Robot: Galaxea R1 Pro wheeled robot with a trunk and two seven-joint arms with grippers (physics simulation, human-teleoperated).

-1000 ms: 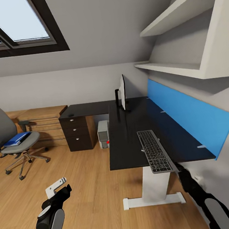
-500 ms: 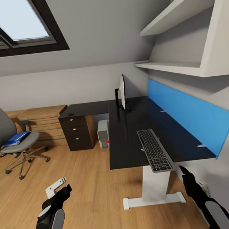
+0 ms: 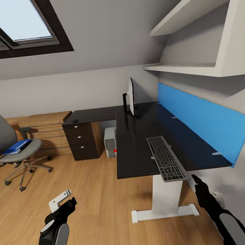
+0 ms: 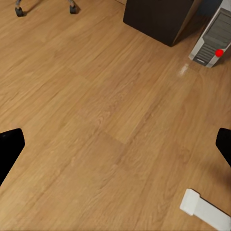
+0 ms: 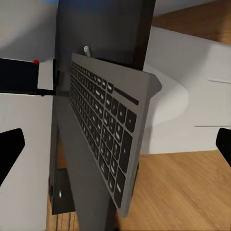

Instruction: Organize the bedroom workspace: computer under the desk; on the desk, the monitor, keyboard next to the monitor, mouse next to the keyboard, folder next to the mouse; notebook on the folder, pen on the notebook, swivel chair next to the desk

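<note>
A bedroom workspace under a sloped ceiling: the black L-shaped surface (image 3: pixel 140 143) runs along the right wall, with the monitor (image 3: pixel 131 98) standing edge-on at its far end and the keyboard (image 3: pixel 165 158) lying near the front right, its near end jutting past the surface edge. The computer (image 3: pixel 110 142) stands on the floor under the surface, beside a dark drawer unit (image 3: pixel 82 140), and shows a red light. At far left the grey chair (image 3: pixel 12 150) sits well apart from the surface, a blue folder (image 3: pixel 17 147) on its seat. In the head view the left arm hangs low at near left, its claw (image 3: pixel 64 197) over bare wood floor (image 3: pixel 89 202); the right arm reaches up at near right, its black tip just below the keyboard's overhanging end. The left wrist view adds what the head view cannot: both dark fingers (image 4: pixel 9 149) of the left claw stand far apart at the picture's edges, open and empty, above floorboards, with the computer (image 4: pixel 211 41), the drawer unit's base (image 4: pixel 161 19), two chair castors and the white foot (image 4: pixel 204 211) of the surface's leg beyond. The right wrist view gives a close look at the keyboard (image 5: pixel 108 134) seen end-on and tilted in the picture, its keys plain, lying on the dark surface with the white leg (image 5: pixel 187 110) behind; the right claw's fingers (image 5: pixel 10 149) are likewise spread wide, holding nothing.
</note>
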